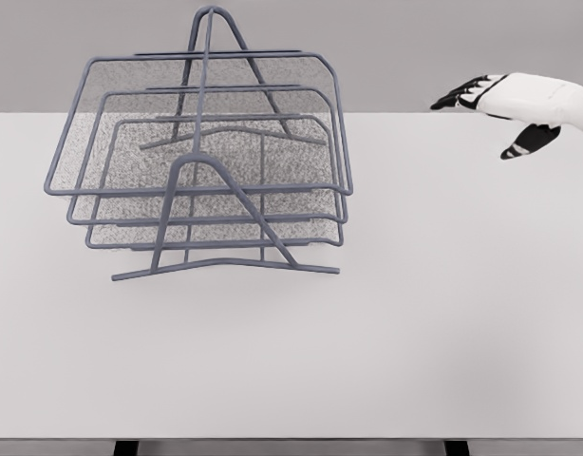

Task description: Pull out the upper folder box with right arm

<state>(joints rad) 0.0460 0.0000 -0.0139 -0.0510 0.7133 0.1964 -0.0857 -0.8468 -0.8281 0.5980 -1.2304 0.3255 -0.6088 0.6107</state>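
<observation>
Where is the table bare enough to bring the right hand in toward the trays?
Bare table spans everything right of the wire tray rack, up to the right robot hand at the far right edge. The front strip below the rack's feet is also bare. The left-rear quarter is crowded by the rack.

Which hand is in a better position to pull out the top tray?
Right. The right hand is the only one in view, open above the table's far right edge, apart from the top tray. The left arm does not show.
</observation>
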